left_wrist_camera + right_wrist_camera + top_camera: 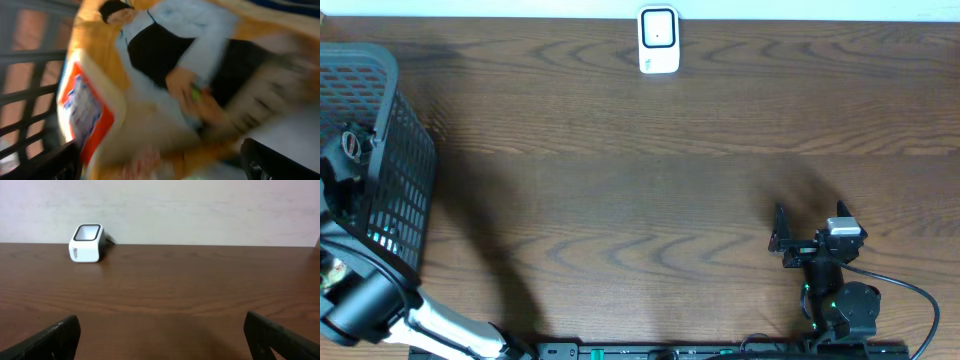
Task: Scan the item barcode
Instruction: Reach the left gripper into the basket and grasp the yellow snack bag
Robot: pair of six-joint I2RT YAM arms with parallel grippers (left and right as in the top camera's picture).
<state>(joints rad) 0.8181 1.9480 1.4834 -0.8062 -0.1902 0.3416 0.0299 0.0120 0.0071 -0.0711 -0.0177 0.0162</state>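
You see left fingers (262, 160) spread over an orange printed package (95, 35) in the black mesh basket (405, 150) at 9 o'clock; right fingers (55, 337) spread at 5 o'clock.

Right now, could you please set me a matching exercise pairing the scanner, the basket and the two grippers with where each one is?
1 scanner
2 basket
3 left gripper
4 right gripper

A open over bare table, near right
B table's left end
C open inside the basket
D far edge, mid-table

Pairs: 1-D, 2-B, 3-C, 4-A
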